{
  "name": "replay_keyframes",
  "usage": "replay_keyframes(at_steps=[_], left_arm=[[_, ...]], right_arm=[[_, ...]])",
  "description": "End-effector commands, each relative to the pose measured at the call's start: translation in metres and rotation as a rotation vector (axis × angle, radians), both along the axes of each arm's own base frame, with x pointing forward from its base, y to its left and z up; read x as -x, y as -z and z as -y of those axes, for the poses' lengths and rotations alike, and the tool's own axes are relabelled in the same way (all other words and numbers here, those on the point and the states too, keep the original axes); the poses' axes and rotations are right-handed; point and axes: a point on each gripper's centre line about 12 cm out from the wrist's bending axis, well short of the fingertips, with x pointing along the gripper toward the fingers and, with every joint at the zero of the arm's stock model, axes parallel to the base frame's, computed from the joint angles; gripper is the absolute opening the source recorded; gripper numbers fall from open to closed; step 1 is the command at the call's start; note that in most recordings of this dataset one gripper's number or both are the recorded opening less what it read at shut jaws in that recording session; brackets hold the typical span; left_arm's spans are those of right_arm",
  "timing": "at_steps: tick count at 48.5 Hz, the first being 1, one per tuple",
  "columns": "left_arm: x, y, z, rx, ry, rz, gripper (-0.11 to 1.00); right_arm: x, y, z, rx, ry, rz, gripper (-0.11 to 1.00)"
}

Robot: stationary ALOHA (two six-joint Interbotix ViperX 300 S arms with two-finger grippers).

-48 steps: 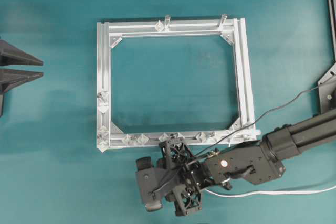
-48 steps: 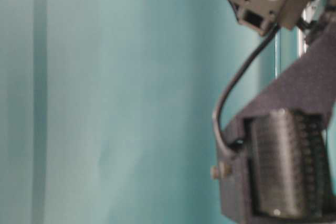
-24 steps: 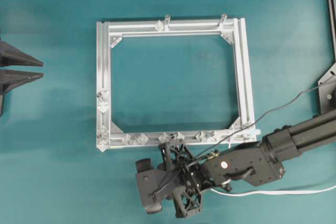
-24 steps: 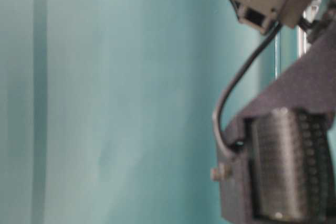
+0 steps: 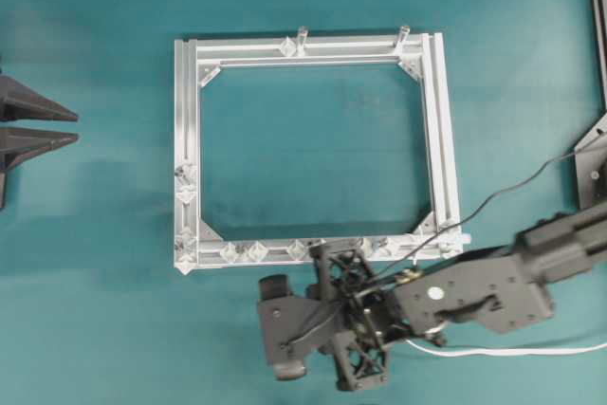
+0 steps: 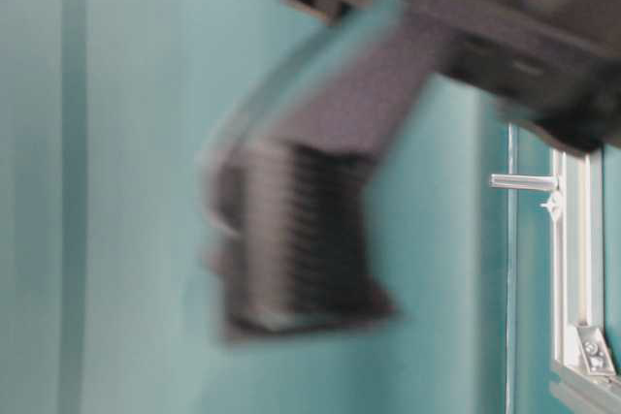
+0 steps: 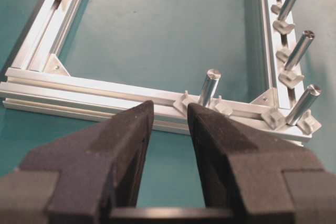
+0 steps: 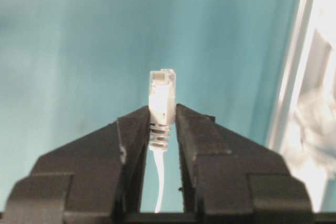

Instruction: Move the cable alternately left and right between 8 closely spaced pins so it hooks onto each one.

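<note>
Between matte black fingers [image 8: 134,145], ribbed clear-white plug [image 8: 161,95]

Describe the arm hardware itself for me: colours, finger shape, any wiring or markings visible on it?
Both arms are matte black. The right end effector has wedge-shaped fingers with flat inner faces; the left end effector looks the same. From overhead, the right arm shows boxy housings, open lattice brackets, a small round white mark and a thin dark wire trailing off it.
</note>
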Motion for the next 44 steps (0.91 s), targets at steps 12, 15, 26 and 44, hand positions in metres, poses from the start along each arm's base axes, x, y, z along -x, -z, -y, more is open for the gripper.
replay_keyframes(at_steps=[12, 15, 26, 44], left_arm=[[-0.001, -0.003, 0.0, -0.005, 0.002, 0.007, 0.36], [-0.001, -0.004, 0.0, -0.004, 0.002, 0.009, 0.36], [-0.001, -0.004, 0.0, -0.004, 0.002, 0.009, 0.36], [-0.001, -0.001, 0.0, -0.003, 0.002, 0.003, 0.36]], right_arm=[[0.048, -0.038, 0.002, -0.045, 0.097, 0.017, 0.18], [0.058, -0.037, 0.007, -0.048, 0.141, 0.002, 0.18], [0.092, -0.039, 0.033, -0.036, 0.328, -0.024, 0.18], [0.125, -0.042, 0.064, -0.049, 0.659, -0.043, 0.18]])
